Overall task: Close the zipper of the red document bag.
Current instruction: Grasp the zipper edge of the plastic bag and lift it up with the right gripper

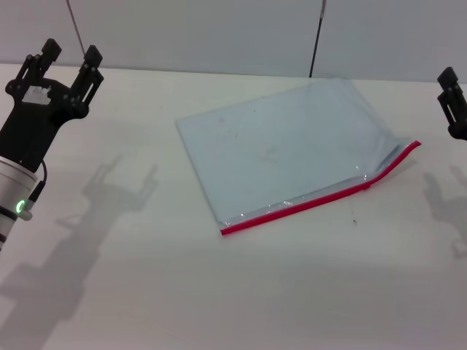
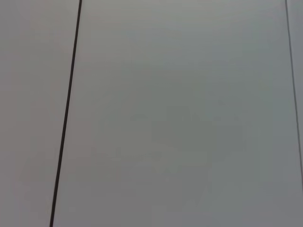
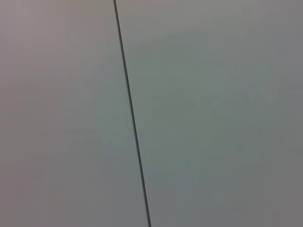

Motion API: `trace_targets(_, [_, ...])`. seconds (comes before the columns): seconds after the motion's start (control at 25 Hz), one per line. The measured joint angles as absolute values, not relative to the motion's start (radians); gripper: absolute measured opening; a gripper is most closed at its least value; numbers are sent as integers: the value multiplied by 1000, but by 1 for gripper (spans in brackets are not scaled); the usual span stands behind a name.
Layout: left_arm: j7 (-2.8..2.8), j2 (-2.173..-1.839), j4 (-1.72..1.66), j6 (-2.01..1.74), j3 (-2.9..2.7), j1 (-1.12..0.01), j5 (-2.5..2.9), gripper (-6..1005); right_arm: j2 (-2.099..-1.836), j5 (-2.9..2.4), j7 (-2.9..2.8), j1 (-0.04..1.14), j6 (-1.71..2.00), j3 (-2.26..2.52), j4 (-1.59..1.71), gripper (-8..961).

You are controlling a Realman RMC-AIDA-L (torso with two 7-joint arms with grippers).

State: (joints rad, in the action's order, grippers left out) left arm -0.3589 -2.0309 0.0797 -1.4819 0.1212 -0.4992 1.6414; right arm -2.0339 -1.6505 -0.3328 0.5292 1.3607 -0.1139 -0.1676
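Note:
The red document bag (image 1: 284,149) lies flat on the white table in the middle of the head view, a translucent pale blue-grey pouch turned at an angle. The zipper (image 1: 306,205) is the bright red strip along its near long edge. Toward the right end that edge bends and the pouch's mouth lifts a little. My left gripper (image 1: 71,51) hangs open at the far left, well away from the bag. My right gripper (image 1: 452,102) sits at the right edge of the view, partly cut off, a short way beyond the zipper's right end. Neither wrist view shows the bag.
The white table (image 1: 146,292) stretches around the bag, with the grippers' shadows on it. A pale wall with dark vertical seams (image 1: 315,36) stands behind. Both wrist views show only wall panels and a seam (image 2: 66,113) (image 3: 132,118).

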Motion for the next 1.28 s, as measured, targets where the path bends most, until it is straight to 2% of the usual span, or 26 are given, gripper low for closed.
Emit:
trace_targets(0.56, [-359,-2031,80,-1481,121,-505,1641,692,-2034,-1650,-358,537,1329,-118,-164,522])
trace_targets(1.28, [-359,-2031,80,-1455,121,-507,1652,691,-2027,-1709,-720,637,949,-14,-56,514])
